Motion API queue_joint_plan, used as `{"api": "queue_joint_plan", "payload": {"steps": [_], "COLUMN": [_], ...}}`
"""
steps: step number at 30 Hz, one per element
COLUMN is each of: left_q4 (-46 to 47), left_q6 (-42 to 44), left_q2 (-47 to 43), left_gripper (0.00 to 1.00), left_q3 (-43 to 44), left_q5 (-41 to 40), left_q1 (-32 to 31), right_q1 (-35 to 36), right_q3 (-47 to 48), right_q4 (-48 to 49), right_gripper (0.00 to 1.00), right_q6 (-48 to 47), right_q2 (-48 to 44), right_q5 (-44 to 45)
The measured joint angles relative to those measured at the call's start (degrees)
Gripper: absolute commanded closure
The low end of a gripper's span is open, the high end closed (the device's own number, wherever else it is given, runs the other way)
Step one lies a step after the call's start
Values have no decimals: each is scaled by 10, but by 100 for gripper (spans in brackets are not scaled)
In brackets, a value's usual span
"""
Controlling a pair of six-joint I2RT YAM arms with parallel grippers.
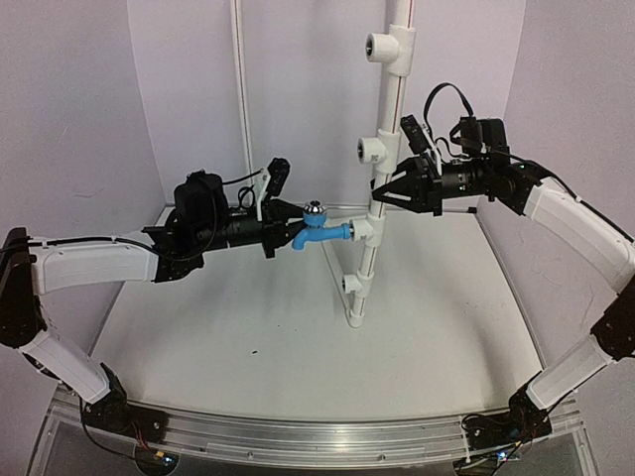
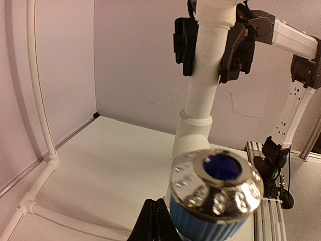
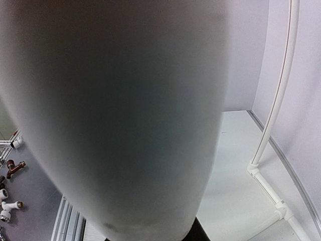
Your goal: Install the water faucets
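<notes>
The blue water faucet [image 1: 319, 234] with a silvery round knob [image 1: 315, 209] sticks out sideways from a tee fitting [image 1: 363, 230] on the upright white pipe [image 1: 395, 94]. My left gripper [image 1: 286, 238] is shut with nothing between its fingers, its tips right at the faucet's spout. In the left wrist view the shut fingertips [image 2: 155, 221] stand just left of the faucet [image 2: 200, 228] and below its knob [image 2: 215, 183]. My right gripper [image 1: 381, 193] is shut on the white pipe [image 3: 125, 115] above the faucet; its fingers [image 2: 184, 45] clamp both sides of the pipe [image 2: 203, 85].
More tee fittings sit on the pipe at the top [image 1: 385, 47], the middle [image 1: 372, 149] and the bottom [image 1: 352, 285]. A thin white pipe [image 1: 238, 79] runs up the back corner. Loose fittings [image 3: 10, 201] lie off the table. An aluminium rail [image 1: 317, 436] edges the front.
</notes>
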Motion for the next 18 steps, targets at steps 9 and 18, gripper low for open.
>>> {"api": "queue_joint_plan", "payload": {"steps": [9, 18], "left_q4": [-38, -99], "left_q6": [42, 109], "left_q2": [-1, -22], "left_gripper": [100, 100], "left_q3": [52, 60], "left_q5": [30, 11], "left_q1": [-2, -54], "right_q1": [0, 0], "right_q3": [0, 0], "right_q4": [0, 0], "right_gripper": [100, 100], "right_q6": [0, 0], "right_q2": [0, 0], "right_q5": [0, 0]}}
